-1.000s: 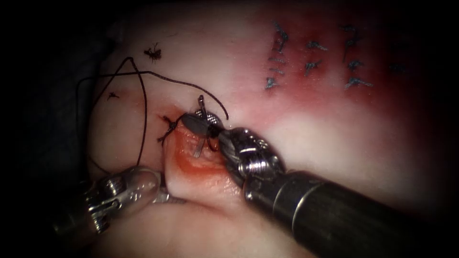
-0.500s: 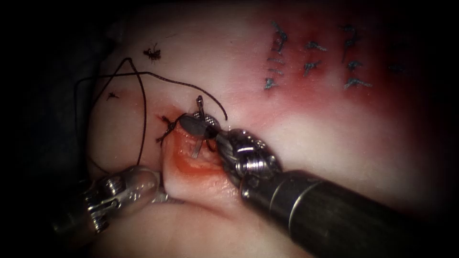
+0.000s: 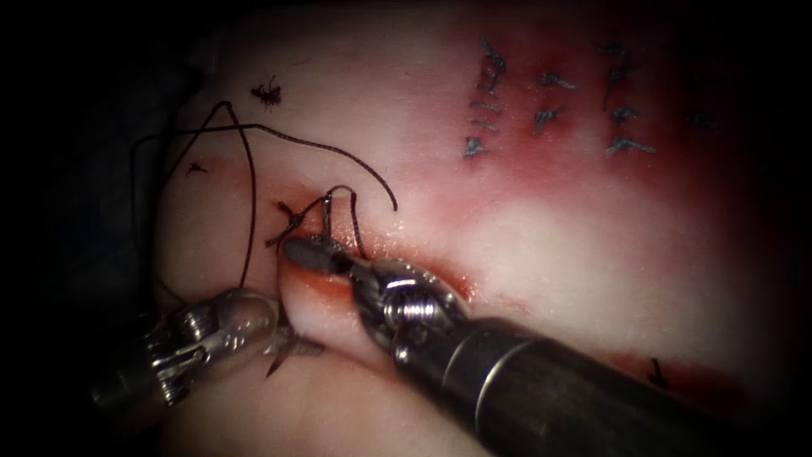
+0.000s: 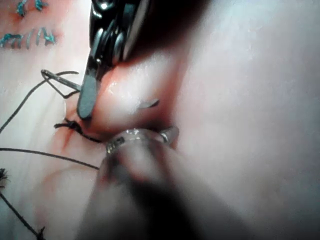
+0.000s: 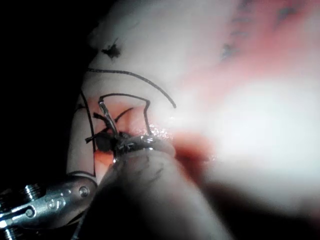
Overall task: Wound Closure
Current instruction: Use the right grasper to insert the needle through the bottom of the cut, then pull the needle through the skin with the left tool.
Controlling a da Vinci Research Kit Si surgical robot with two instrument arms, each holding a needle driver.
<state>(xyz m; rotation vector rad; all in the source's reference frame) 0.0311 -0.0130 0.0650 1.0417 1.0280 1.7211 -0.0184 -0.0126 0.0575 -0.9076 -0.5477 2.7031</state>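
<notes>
My right tool [image 3: 306, 251] reaches in from the lower right, shut on the curved needle [image 3: 326, 222] near its tail. The tail stands up above the jaws on the left lip of the cut [image 3: 334, 283], and the middle of the curve is buried in the tissue [image 3: 541, 245], with the point out by the left tool. In the left wrist view the right tool [image 4: 84, 105] grips the needle [image 4: 60, 80], and a grey point [image 4: 149, 104] pokes out of the raised lip. Dark thread [image 3: 252, 211] runs from the tail in wide loops to the left. My left tool [image 3: 296, 345] rests against the lip from the lower left.
A tied stitch [image 3: 286, 222] with short ends sits just left of the right jaws. Loose cut thread ends [image 3: 269, 93] lie at the upper left. Rows of blue stitches [image 3: 550, 110] and red fluid [image 3: 524, 178] mark the tissue to the upper right.
The right tool has moved left and down and turned its wrist, driving the needle into the left lip. The open cut has folded shut under it. The left tool has barely moved.
</notes>
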